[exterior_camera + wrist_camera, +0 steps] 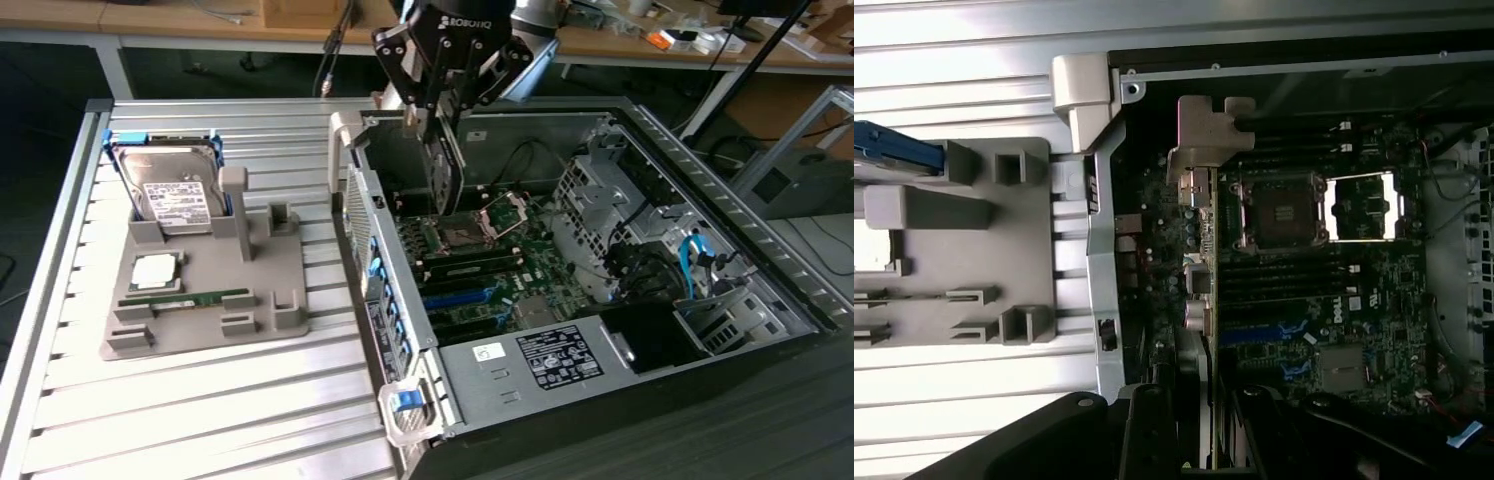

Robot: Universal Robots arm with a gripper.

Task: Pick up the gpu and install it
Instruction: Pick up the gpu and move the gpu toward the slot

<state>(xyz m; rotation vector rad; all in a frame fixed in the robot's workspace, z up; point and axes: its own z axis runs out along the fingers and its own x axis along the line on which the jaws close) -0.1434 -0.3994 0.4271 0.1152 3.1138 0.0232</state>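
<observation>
My gripper [443, 115] hangs over the far end of the open computer case [747, 270], shut on the gpu [446, 170]. The gpu is a thin black card held upright on edge, its lower end just above the motherboard [467, 270] near the CPU socket [501, 215]. In the wrist view the gpu [1210, 290] shows edge-on, with its silvery metal bracket [1199, 150] at the far end. My gripper [1204, 435] and its dark fingers [1149, 430] clamp the card on both sides. Blue expansion slots [1264, 335] lie on the board beside the card's edge.
A grey holder tray [200, 300] stands on the slatted table at the exterior view's left. It carries a silver hard drive [174, 195], a processor chip [154, 268] and a green memory stick [187, 297]. Cables and a drive cage [627, 230] crowd the case's right side.
</observation>
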